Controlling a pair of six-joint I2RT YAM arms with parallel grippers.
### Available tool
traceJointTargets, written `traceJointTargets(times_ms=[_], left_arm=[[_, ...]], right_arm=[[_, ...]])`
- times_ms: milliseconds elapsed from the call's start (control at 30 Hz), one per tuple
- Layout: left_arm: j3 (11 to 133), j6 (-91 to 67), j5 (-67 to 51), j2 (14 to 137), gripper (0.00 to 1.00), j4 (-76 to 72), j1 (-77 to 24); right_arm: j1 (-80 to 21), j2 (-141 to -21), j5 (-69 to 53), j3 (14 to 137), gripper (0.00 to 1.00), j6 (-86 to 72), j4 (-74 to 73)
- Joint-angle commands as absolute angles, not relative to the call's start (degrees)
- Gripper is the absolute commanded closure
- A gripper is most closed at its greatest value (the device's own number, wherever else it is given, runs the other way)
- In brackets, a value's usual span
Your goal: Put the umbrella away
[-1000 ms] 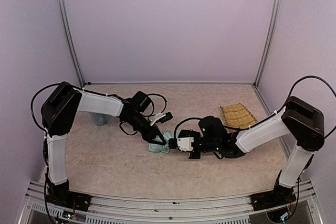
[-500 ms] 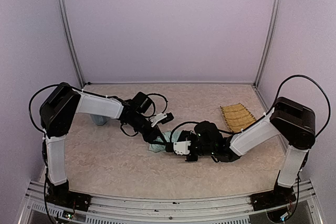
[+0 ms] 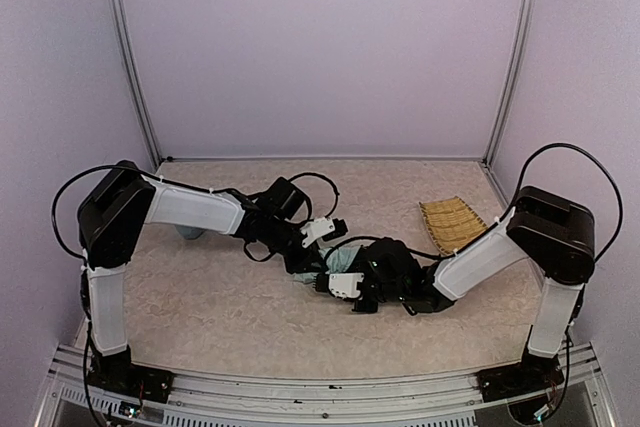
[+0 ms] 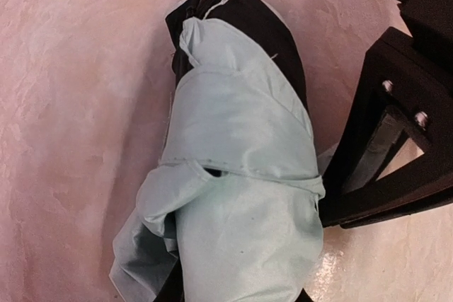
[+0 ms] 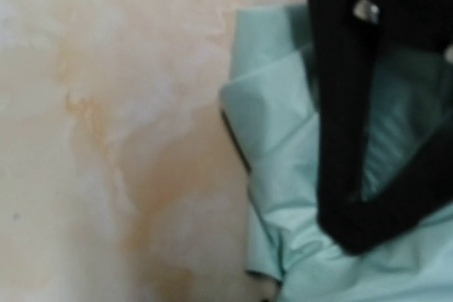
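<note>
Top view: the umbrella (image 3: 343, 258) lies bundled in the middle of the table (image 3: 200, 297), with the left gripper (image 3: 310, 262) at its 9 o'clock and the right gripper (image 3: 325, 283) at 6.

Left wrist: loose mint folds over black, and one of the right fingers (image 4: 386, 139) touches the 3 o'clock side.

Right wrist: a finger overlies the fabric.

I cannot tell whether either pair of fingers grips.

The step looks like gathering the folds; next comes a firm hold to tighten them.

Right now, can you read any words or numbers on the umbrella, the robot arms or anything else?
None. No word, number, brand or sign can be read in any view.
The umbrella shows only plain pale green and black fabric.
The woven tray carries no label.
The white arm covers look blank; any print on them is too small to tell.
</note>
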State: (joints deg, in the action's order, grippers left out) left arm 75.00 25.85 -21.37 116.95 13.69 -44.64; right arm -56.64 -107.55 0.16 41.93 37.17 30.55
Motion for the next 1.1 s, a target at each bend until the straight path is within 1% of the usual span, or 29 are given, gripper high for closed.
traceJointTargets(times_ms=[0, 100, 333, 600, 800, 900, 1067], left_arm=[[74.5, 28.2, -11.4, 121.9, 1.0, 18.9, -44.8], [74.6, 28.6, -9.9, 121.9, 1.0, 19.5, -44.9], [76.6, 28.9, -6.5, 123.8, 1.0, 20.5, -45.1], [76.6, 29.3, -6.7, 123.8, 1.0, 20.7, -45.1], [76.6, 29.4, -6.7, 123.8, 1.0, 20.8, -45.1], [76.5, 29.4, -6.8, 123.8, 1.0, 20.7, -45.2], [76.5, 29.4, -6.8, 123.7, 1.0, 20.7, -45.2]], right_arm=[[-57.6, -105.8, 0.0, 39.6, 0.79, 34.9, 23.6], [-57.6, -104.0, -0.5, 39.1, 0.77, 33.5, 22.1], [-58.2, -98.8, -6.8, 36.8, 0.67, 30.0, 17.5], [-58.2, -89.9, -13.7, 34.1, 0.66, 23.3, 14.4], [-57.5, -83.7, -16.1, 33.0, 0.65, 18.7, 13.2], [-54.2, -79.8, -17.1, 32.6, 0.65, 13.4, 14.0], [-40.4, -75.8, -25.9, 31.0, 0.59, -3.5, 21.4]])
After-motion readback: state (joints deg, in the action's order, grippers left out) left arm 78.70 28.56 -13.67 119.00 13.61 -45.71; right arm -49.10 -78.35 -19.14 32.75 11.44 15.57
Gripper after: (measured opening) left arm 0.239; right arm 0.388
